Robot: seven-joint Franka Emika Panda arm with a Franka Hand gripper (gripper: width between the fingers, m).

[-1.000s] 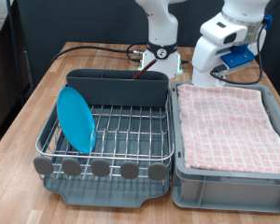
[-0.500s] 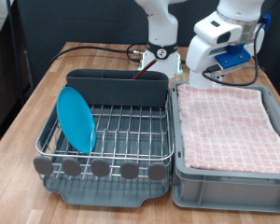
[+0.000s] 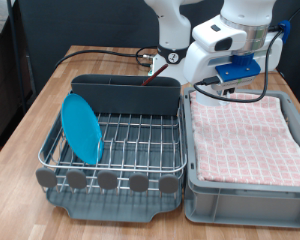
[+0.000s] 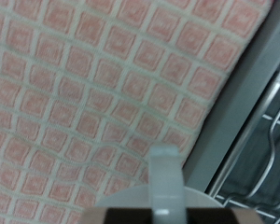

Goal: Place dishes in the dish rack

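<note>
The dish rack stands at the exterior view's left. The bright-blue plate stands on edge in its wire grid at the left. A slim reddish-brown stick, seemingly the wooden spoon, pokes up at the tall grey cutlery compartment. The white mug hangs from my gripper. My gripper hangs over the back left corner of the crate, beside the rack's right end. In the wrist view its dark fingertips show at the bottom edge with the mug's pale blurred handle between them, above the pink cloth.
A grey crate with a pink checkered cloth fills the exterior view's right. The robot base and black cables lie behind the rack. The wooden table shows at the left, with its edge close by.
The arm has swung towards the exterior view's left and a little higher, from over the crate's back edge to its back left corner by the rack. The plate has not moved.
</note>
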